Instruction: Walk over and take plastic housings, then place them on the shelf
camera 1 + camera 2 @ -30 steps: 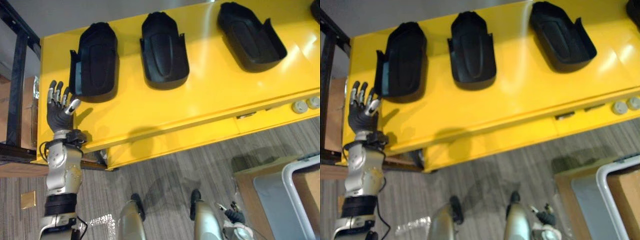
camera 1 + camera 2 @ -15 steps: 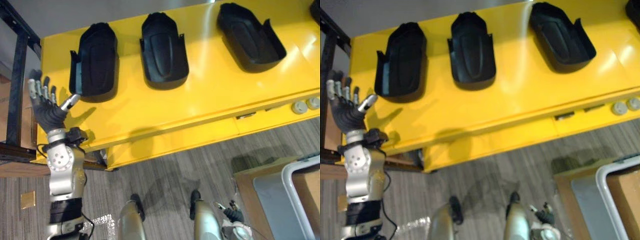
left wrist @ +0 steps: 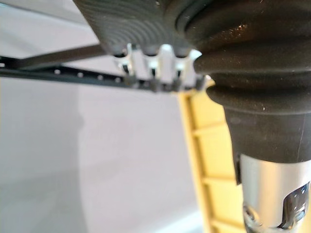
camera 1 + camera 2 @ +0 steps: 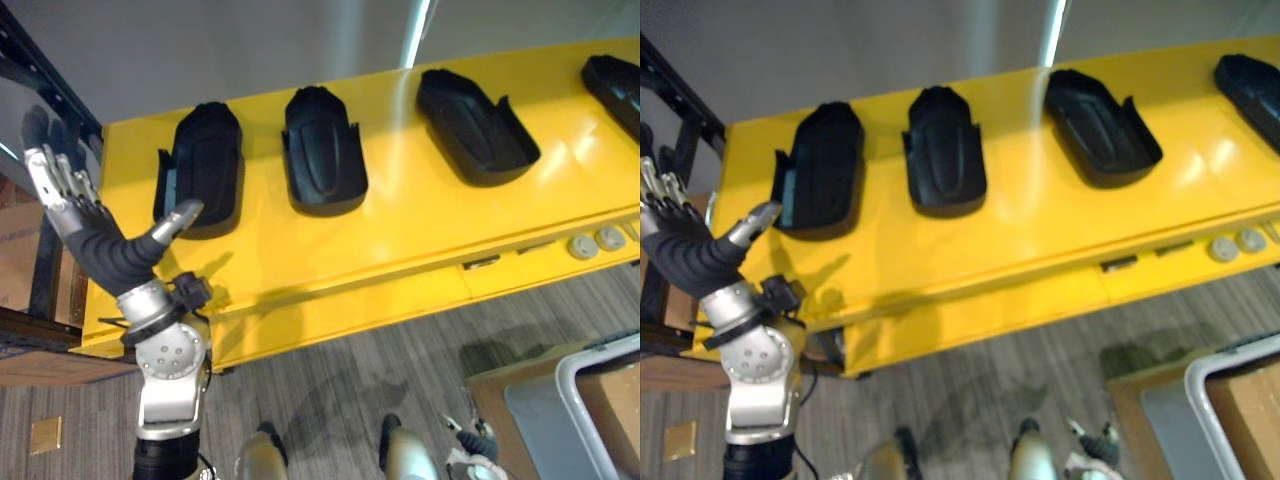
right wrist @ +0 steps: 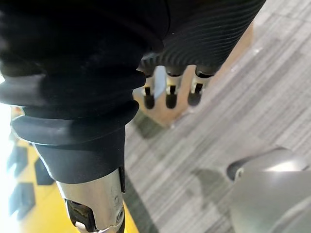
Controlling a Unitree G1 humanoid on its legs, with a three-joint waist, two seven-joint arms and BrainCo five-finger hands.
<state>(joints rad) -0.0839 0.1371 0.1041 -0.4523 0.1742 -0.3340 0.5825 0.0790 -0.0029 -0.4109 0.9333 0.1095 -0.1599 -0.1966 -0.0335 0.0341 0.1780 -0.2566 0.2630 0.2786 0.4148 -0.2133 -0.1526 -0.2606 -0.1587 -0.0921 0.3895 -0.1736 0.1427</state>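
Holding the left hand (image 4: 100,240) with fingers (image 4: 60,180) spread and empty, you are facing the leftmost plastic housing (image 4: 205,170), lying on the yellow surface (image 4: 400,230) just past the thumb tip, long axis running away.

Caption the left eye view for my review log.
Left hand, open, raised by the leftmost black plastic housing of four on a yellow workbench; none picked up.
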